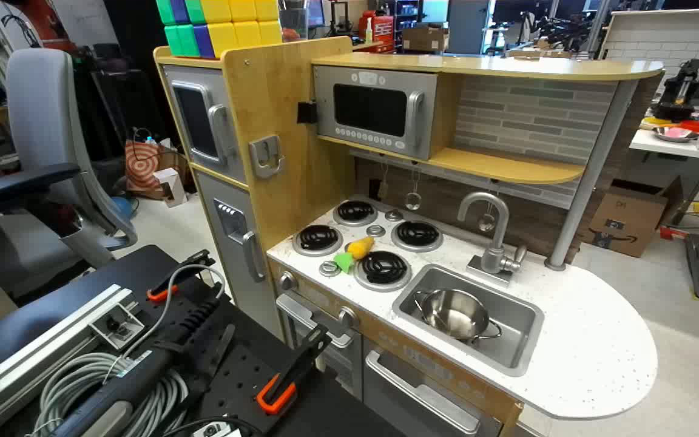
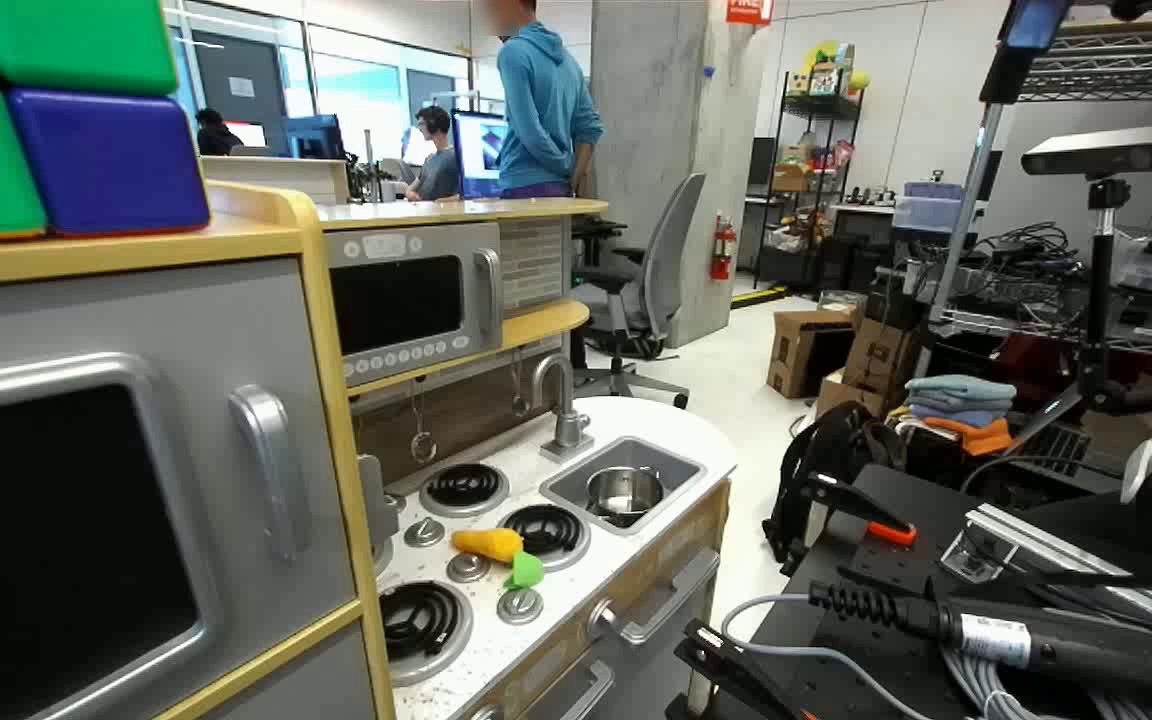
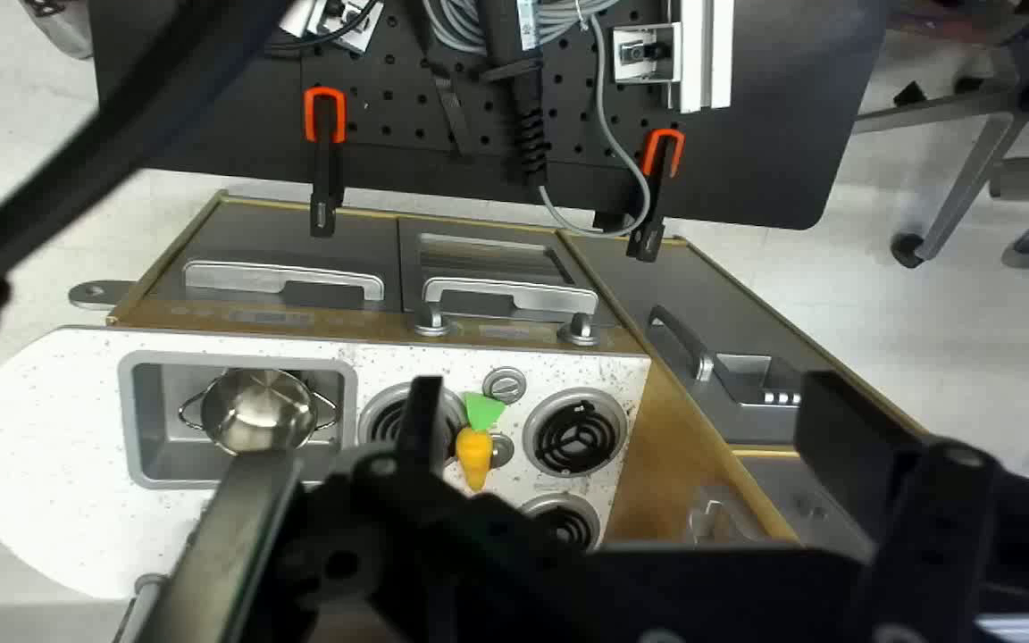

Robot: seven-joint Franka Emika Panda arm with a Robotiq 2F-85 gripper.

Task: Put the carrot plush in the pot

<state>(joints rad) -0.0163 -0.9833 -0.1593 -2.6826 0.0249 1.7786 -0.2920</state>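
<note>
Gripper [image 3: 624, 393]: fingers wide apart, nothing between them; presumably set so for the coming pick. Below, on the white counter [image 1: 592, 340], carrot plush [image 3: 475, 455] lies between two burners [image 3: 573, 438], leaf end near a knob [image 3: 505, 385]; whether it touches a burner rim, cannot tell. Farther off, pot [image 1: 455, 314] sits mouth up inside the sink basin [image 1: 510, 346], whose walls likely check sliding; open top should accept a release from above.

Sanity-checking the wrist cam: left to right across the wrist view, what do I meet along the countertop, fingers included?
Rounded countertop end, pot, one of the fingers, carrot plush, fully visible burner, other finger.
</note>
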